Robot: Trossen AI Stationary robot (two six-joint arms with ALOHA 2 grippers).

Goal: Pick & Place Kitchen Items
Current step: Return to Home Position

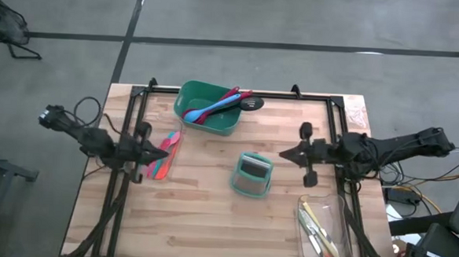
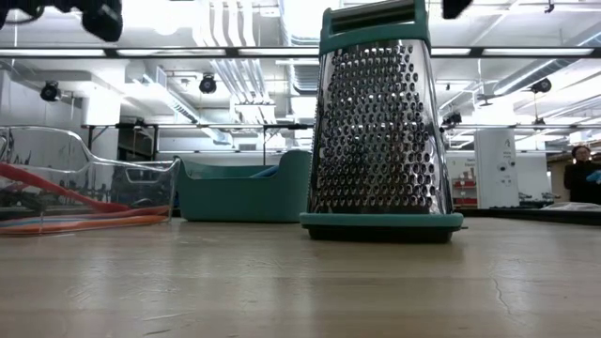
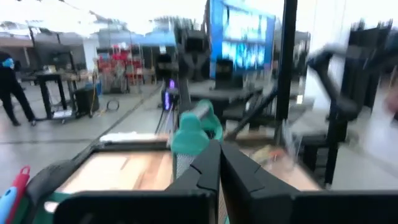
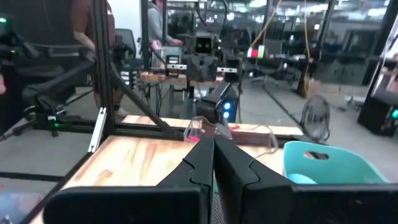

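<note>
Grater (image 2: pixel 380 122): upright, mid-counter (image 1: pixel 201 221).
Spatulas (image 1: pixel 159 170): in the clear tray (image 2: pixel 141 174) at the left edge. Long axis runs far-to-near along that edge; heads probably toward the far edge.
Left end effector (image 1: pixel 164 150): closed tight, empty, over the spatulas. A low retreat could clip the tray.
Right end effector (image 1: pixel 282 153): closed, empty, between grater and right edge.

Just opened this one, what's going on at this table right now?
Nothing is being handled. Both arms hang raised above the table with claws shut and empty: the left claw by the clear tray holding the spatulas, the right claw to the right of the upright box grater. The spoons lie in the green tub, and pale-handled tools lie in a second clear tray.
</note>
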